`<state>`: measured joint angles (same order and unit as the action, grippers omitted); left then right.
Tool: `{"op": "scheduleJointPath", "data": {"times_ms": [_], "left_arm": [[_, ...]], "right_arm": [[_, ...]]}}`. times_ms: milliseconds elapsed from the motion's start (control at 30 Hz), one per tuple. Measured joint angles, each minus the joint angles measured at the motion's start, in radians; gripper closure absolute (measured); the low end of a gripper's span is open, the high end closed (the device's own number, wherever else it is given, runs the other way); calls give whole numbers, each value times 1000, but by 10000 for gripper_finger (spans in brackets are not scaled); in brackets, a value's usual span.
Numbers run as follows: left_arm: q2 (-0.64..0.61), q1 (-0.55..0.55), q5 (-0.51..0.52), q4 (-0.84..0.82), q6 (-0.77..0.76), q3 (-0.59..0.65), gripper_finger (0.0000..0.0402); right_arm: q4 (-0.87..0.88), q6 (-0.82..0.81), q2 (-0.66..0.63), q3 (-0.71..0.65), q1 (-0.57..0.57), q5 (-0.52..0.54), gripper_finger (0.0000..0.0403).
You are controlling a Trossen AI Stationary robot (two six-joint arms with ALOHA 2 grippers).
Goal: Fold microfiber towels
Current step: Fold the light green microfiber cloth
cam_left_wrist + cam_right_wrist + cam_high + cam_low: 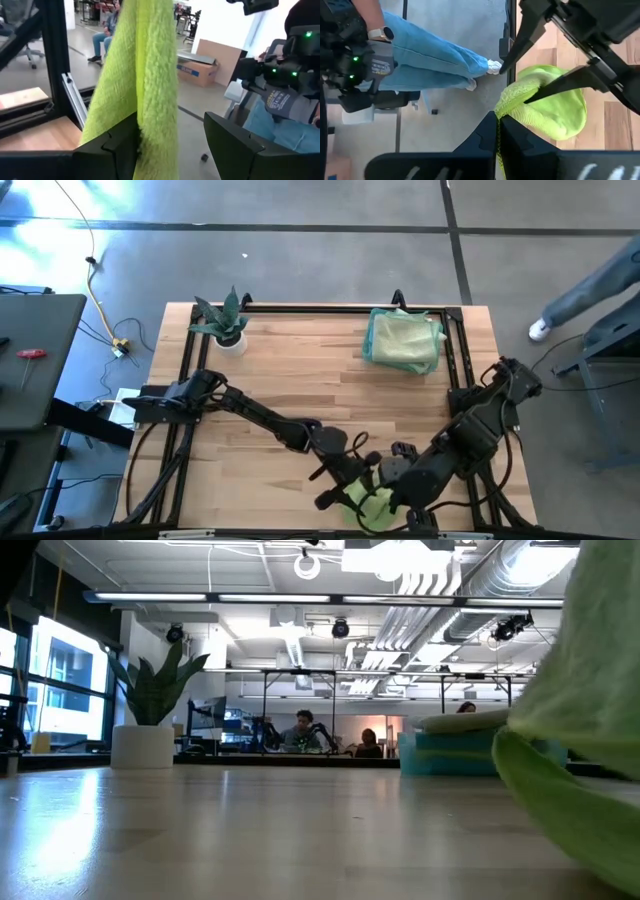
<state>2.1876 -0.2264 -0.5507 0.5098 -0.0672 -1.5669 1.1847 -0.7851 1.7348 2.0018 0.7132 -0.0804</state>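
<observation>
Both my grippers at front table edge: right gripper [497,131] clenched on lime towel [555,107], left gripper [170,137] spread open around it.

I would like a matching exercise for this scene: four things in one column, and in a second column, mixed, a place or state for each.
Things:
1. lime green towel
2. stack of towels
3. plant
4. left gripper

Places or states:
A. at the far left part of the table
B. fingers open, one on each side of the hanging cloth
C. piled at the far right part of the table
D. pinched by the shut right gripper at the near edge

Pairs: 1-D, 2-C, 3-A, 4-B
</observation>
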Motion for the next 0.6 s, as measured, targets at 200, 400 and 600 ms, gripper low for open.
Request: {"op": "scheduleJointPath", "data": {"times_ms": [200, 400, 600], "left_arm": [[0, 0, -2, -86, 0, 0, 200], [0, -6, 0, -202, 18, 0, 200], [0, -12, 2, -260, 28, 0, 220]], "right_arm": [[2, -2, -19, 0, 3, 0, 403], [28, -2, -52, 0, 3, 26, 403], [66, -2, -74, 0, 3, 31, 403]]}}
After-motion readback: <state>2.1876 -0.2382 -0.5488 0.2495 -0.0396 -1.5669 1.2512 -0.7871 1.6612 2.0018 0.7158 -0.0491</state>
